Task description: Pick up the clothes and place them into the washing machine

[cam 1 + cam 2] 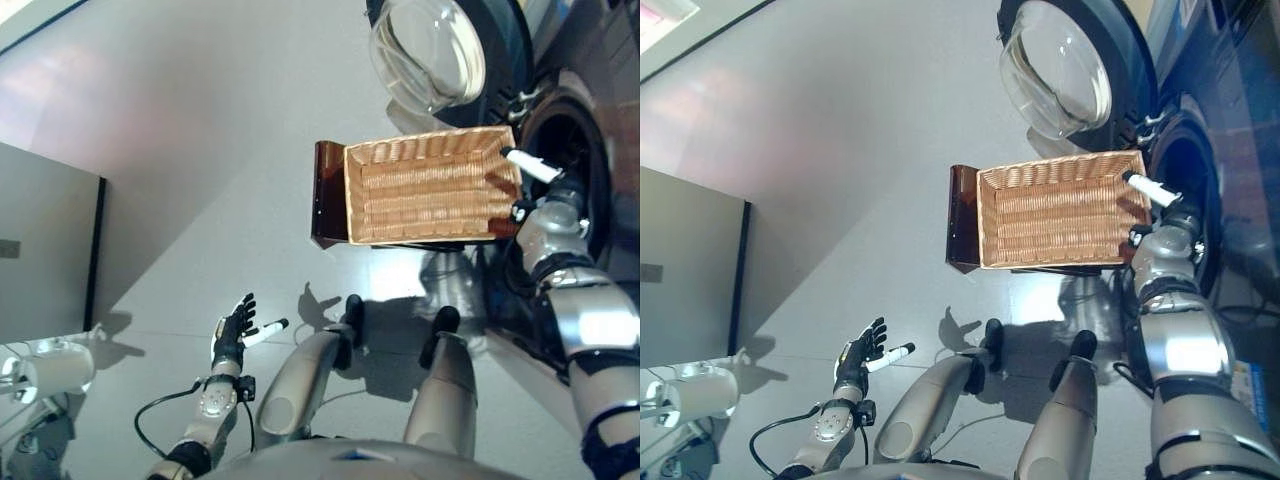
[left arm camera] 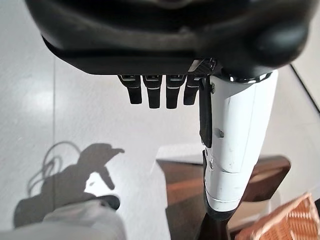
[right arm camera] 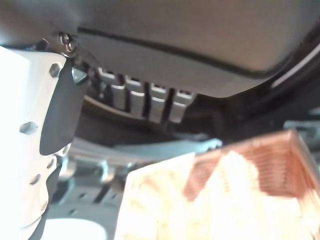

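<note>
The shallow wicker basket (image 1: 430,190) rests on the low dark brown box (image 1: 328,195) beside the washing machine; its inside shows bare wicker. The machine's round glass door (image 1: 430,50) stands open and the dark drum opening (image 1: 575,150) lies just right of the basket. My right hand (image 1: 562,192) is at the basket's right rim next to the drum opening, its white-covered thumb over the rim and its fingers (image 3: 145,100) straight, holding nothing. My left hand (image 1: 232,335) hangs low at the lower left over the grey floor, open and empty, fingers (image 2: 150,92) straight.
A grey cabinet (image 1: 45,250) with a dark edge stands at the far left. A white cylindrical object (image 1: 55,368) lies at the lower left corner. Grey floor stretches between the cabinet and the box.
</note>
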Controlling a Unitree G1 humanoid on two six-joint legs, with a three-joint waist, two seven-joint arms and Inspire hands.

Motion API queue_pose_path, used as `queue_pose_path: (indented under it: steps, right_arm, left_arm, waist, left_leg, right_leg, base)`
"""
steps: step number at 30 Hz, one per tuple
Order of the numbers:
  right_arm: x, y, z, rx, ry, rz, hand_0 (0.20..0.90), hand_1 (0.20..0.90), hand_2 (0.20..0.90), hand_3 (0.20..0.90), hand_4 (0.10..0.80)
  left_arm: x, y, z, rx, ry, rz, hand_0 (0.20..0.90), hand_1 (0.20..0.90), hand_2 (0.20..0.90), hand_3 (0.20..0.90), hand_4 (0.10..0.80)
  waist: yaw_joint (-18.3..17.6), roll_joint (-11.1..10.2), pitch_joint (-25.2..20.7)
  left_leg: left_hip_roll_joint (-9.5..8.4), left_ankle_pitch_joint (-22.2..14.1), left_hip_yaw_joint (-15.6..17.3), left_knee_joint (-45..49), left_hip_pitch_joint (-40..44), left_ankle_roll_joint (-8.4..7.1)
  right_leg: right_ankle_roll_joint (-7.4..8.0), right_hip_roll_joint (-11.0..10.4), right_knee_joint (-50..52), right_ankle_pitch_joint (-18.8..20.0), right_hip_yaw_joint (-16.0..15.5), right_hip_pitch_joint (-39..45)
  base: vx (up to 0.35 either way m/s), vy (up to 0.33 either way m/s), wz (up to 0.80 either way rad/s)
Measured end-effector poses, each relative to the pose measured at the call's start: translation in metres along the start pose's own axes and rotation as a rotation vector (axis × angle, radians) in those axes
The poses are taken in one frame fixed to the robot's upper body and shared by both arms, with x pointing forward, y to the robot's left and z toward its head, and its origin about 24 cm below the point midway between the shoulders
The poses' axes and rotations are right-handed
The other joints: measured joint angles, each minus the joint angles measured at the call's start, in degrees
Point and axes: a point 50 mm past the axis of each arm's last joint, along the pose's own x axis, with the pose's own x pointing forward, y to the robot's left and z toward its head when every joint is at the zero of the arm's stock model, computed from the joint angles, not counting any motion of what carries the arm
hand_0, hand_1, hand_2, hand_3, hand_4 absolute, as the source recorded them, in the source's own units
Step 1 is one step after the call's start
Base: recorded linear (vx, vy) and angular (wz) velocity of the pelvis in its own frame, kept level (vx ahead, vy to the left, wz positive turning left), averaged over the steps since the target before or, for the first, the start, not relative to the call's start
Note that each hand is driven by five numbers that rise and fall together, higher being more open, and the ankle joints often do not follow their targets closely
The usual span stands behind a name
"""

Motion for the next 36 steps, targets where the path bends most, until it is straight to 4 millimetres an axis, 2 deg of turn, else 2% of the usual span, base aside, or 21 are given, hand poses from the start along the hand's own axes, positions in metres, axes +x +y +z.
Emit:
queue_pose_path:
  steps: [3, 5, 7, 8, 9, 10, 12, 13, 14, 15, 16, 19, 22, 24, 28, 29, 31, 32, 34, 36]
  right_arm:
    - [-0.007, 0.007, -0.024, -0.012, 0.057, 0.079, 0.900, 0.900, 0.900, 0.900, 0.800]
    - [-0.014, 0.019, -0.036, 0.001, 0.094, 0.090, 0.900, 0.900, 0.900, 0.900, 0.800]
    - [-0.033, 0.050, -0.060, -0.001, 0.171, 0.133, 0.900, 0.900, 0.900, 0.900, 0.800]
    - [-0.037, 0.055, -0.065, 0.002, 0.188, 0.142, 0.900, 0.900, 0.900, 0.900, 0.800]
    - [-0.041, 0.059, -0.069, -0.002, 0.206, 0.142, 0.900, 0.900, 0.900, 0.900, 0.800]
    - [-0.040, 0.059, -0.067, 0.002, 0.200, 0.134, 0.900, 0.900, 0.900, 0.900, 0.800]
    - [-0.033, 0.062, -0.042, 0.040, 0.135, 0.098, 0.900, 0.900, 0.900, 0.900, 0.800]
    - [-0.028, 0.062, -0.025, 0.069, 0.108, 0.071, 0.900, 0.900, 0.900, 0.900, 0.800]
    - [-0.022, 0.057, -0.013, 0.101, 0.086, 0.036, 0.900, 0.900, 0.900, 0.900, 0.800]
    - [-0.018, 0.052, -0.002, 0.123, 0.062, 0.015, 0.900, 0.900, 0.900, 0.900, 0.800]
    - [-0.011, 0.042, 0.011, 0.143, 0.031, -0.014, 0.900, 0.900, 0.900, 0.900, 0.800]
    - [-0.006, 0.027, 0.015, 0.160, 0.027, -0.072, 0.900, 0.900, 0.900, 0.900, 0.800]
    - [-0.010, 0.029, 0.000, 0.204, 0.087, -0.086, 0.900, 0.900, 0.900, 0.900, 0.800]
    - [-0.012, 0.030, -0.007, 0.203, 0.103, -0.088, 0.900, 0.900, 0.900, 0.900, 0.800]
    - [-0.025, 0.038, -0.042, 0.204, 0.142, -0.050, 0.900, 0.900, 0.900, 0.900, 0.800]
    - [-0.034, 0.041, -0.063, 0.189, 0.175, -0.014, 0.900, 0.900, 0.900, 0.900, 0.800]
    - [-0.047, 0.043, -0.088, 0.186, 0.220, 0.021, 0.900, 0.900, 0.900, 0.900, 0.800]
    - [-0.054, 0.043, -0.099, 0.189, 0.241, 0.030, 0.900, 0.900, 0.900, 0.900, 0.800]
    - [-0.072, 0.037, -0.134, 0.178, 0.327, 0.033, 0.900, 0.900, 0.900, 0.900, 0.800]
    - [-0.082, 0.030, -0.151, 0.167, 0.367, 0.024, 0.900, 0.900, 0.900, 0.900, 0.800]
  left_arm:
    - [0.000, 0.001, -0.006, 0.014, 0.040, 0.002, 0.900, 0.900, 0.900, 0.900, 0.800]
    - [-0.002, 0.006, -0.010, 0.011, 0.055, 0.010, 0.900, 0.900, 0.900, 0.900, 0.800]
    - [0.000, 0.020, -0.008, 0.032, 0.048, 0.033, 0.900, 0.900, 0.900, 0.900, 0.800]
    - [0.001, 0.022, -0.007, 0.037, 0.043, 0.036, 0.900, 0.900, 0.900, 0.900, 0.800]
    - [0.005, 0.025, 0.001, 0.045, 0.018, 0.034, 0.900, 0.900, 0.900, 0.900, 0.800]
    - [0.006, 0.025, 0.005, 0.046, 0.004, 0.033, 0.900, 0.900, 0.900, 0.900, 0.800]
    - [0.010, 0.026, 0.014, 0.040, -0.037, 0.031, 0.900, 0.900, 0.900, 0.900, 0.800]
    - [0.009, 0.028, 0.016, 0.038, -0.052, 0.030, 0.900, 0.900, 0.900, 0.900, 0.800]
    - [0.010, 0.028, 0.018, 0.036, -0.059, 0.030, 0.900, 0.900, 0.900, 0.900, 0.800]
    - [0.010, 0.027, 0.019, 0.034, -0.064, 0.026, 0.900, 0.900, 0.900, 0.900, 0.800]
    - [0.010, 0.025, 0.018, 0.031, -0.059, 0.023, 0.900, 0.900, 0.900, 0.900, 0.800]
    - [0.008, 0.027, 0.015, 0.016, -0.044, 0.045, 0.900, 0.900, 0.900, 0.900, 0.800]
    - [0.004, 0.029, 0.007, 0.008, -0.019, 0.062, 0.900, 0.900, 0.900, 0.900, 0.800]
    - [0.005, 0.028, 0.008, 0.006, -0.021, 0.060, 0.900, 0.900, 0.900, 0.900, 0.800]
    - [0.009, 0.023, 0.012, -0.018, -0.026, 0.080, 0.900, 0.900, 0.900, 0.900, 0.800]
    - [0.009, 0.021, 0.012, -0.029, -0.029, 0.085, 0.900, 0.900, 0.900, 0.900, 0.800]
    - [0.009, 0.021, 0.009, -0.032, -0.013, 0.094, 0.900, 0.900, 0.900, 0.900, 0.800]
    - [0.009, 0.023, 0.006, -0.029, 0.005, 0.101, 0.900, 0.900, 0.900, 0.900, 0.800]
    - [0.006, 0.027, -0.006, -0.011, 0.066, 0.118, 0.900, 0.900, 0.900, 0.900, 0.800]
    - [0.004, 0.029, -0.013, -0.002, 0.099, 0.120, 0.900, 0.900, 0.900, 0.900, 0.800]
  waist:
    - [0.00, -2.20, 0.27]
    - [-0.08, -3.55, -0.13]
    - [-0.42, -7.46, -0.42]
    - [-0.37, -8.30, -0.65]
    - [-0.20, -9.72, -1.03]
    - [-0.10, -10.07, -0.97]
    - [0.17, -10.19, -1.01]
    - [0.11, -10.13, -0.99]
    - [0.38, -9.79, -0.80]
    - [0.54, -8.95, -0.26]
    - [1.34, -6.95, 0.96]
    - [1.84, -4.83, 2.28]
    - [1.69, -4.47, 2.44]
    - [1.45, -4.47, 2.50]
    - [1.07, -5.06, 2.28]
    - [0.36, -6.12, 1.72]
    - [-0.93, -7.70, 0.87]
    - [-1.02, -8.37, 0.33]
    - [-2.15, -10.75, -2.32]
    - [-2.83, -12.08, -3.65]
  left_leg:
    - [1.11, 0.12, -0.19, -0.96, 1.70, -0.60]
    - [1.36, 0.10, -0.16, -0.84, 2.01, -0.71]
    - [1.62, -0.04, -0.07, 0.27, 2.61, -1.21]
    - [1.67, -0.35, -0.09, 0.62, 2.62, -1.70]
    - [1.91, -2.35, -0.25, 3.15, 1.12, -1.67]
    - [1.89, -3.28, -0.23, 4.25, 0.14, -1.29]
    - [2.16, -4.64, 0.02, 9.21, -6.65, -0.22]
    - [2.03, -5.14, 0.85, 11.91, -10.28, 0.58]
    - [1.83, -5.27, 1.56, 13.90, -12.82, 0.75]
    - [1.88, -5.28, 1.74, 15.60, -14.59, 0.60]
    - [1.88, -5.37, 1.63, 16.95, -15.83, 0.75]
    - [1.26, -5.31, 1.83, 17.15, -16.80, 0.74]
    - [0.96, -4.49, 1.87, 15.02, -15.88, 0.38]
    - [0.90, -3.31, 1.92, 13.94, -14.87, 0.88]
    - [0.91, -1.48, 1.91, 7.94, -7.57, 1.16]
    - [0.89, -0.85, 1.90, 4.26, -3.41, 0.90]
    - [0.97, 0.03, 2.05, 0.33, 1.00, 0.82]
    - [0.98, 0.35, 2.05, -1.13, 2.71, 0.92]
    - [1.11, 1.37, 2.72, -4.75, 6.66, 1.21]
    - [1.11, 1.52, 2.95, -6.92, 9.45, 1.21]
  right_leg:
    - [-0.52, 1.47, -1.69, 0.34, -0.95, 2.16]
    - [-0.52, 1.47, -1.87, 0.34, -1.03, 2.54]
    - [-0.55, 1.47, -1.76, 0.30, -1.40, 3.39]
    - [-0.81, 1.47, -1.91, 0.12, -1.56, 3.66]
    - [-1.05, 1.29, -1.00, -1.03, -1.87, 2.88]
    - [-0.63, 1.11, -0.22, -1.68, -1.79, 2.16]
    - [-0.55, 0.72, 2.57, -1.75, -1.65, -3.05]
    - [-1.55, 0.16, 7.89, -3.37, -1.13, -6.88]
    - [-0.88, -0.52, 10.08, -5.63, -0.67, -8.62]
    - [-0.80, -0.83, 10.89, -5.64, -0.39, -10.04]
    - [-0.74, -0.94, 11.66, -5.60, -0.23, -10.96]
    - [-0.52, -1.58, 12.41, -5.47, 0.39, -12.13]
    - [-0.41, -1.40, 10.88, -5.23, 0.62, -11.56]
    - [-0.36, -1.33, 10.01, -4.09, 0.46, -10.62]
    - [-0.51, -0.49, 4.13, -1.86, -0.53, -3.55]
    - [0.16, -0.11, 0.77, -1.02, -1.04, 0.43]
    - [0.61, 0.52, -3.09, -0.16, -1.57, 4.77]
    - [0.80, 0.76, -4.52, 0.15, -1.78, 6.46]
    - [1.02, 1.39, -7.96, 1.06, -1.94, 10.03]
    - [1.30, 1.86, -10.31, 1.62, -1.97, 12.47]
  base:
    - [-0.021, -0.030, -0.05]
    - [-0.057, -0.015, -0.03]
    - [-0.087, -0.015, -0.09]
    - [-0.074, -0.018, -0.01]
    - [-0.005, -0.015, 0.07]
    - [-0.099, 0.012, 0.14]
    - [-0.078, 0.009, -0.01]
    - [-0.036, 0.008, 0.01]
    - [-0.021, 0.014, 0.05]
    - [0.014, 0.018, 0.10]
    - [0.000, 0.000, 0.00]
    - [0.085, 0.003, 0.07]
    - [0.157, 0.002, 0.04]
    - [0.117, -0.001, 0.02]
    - [0.087, 0.000, -0.05]
    - [0.096, -0.005, -0.07]
    - [0.156, -0.021, -0.08]
    - [0.124, -0.038, -0.13]
    - [0.106, -0.041, -0.17]
    - [0.090, -0.040, -0.16]
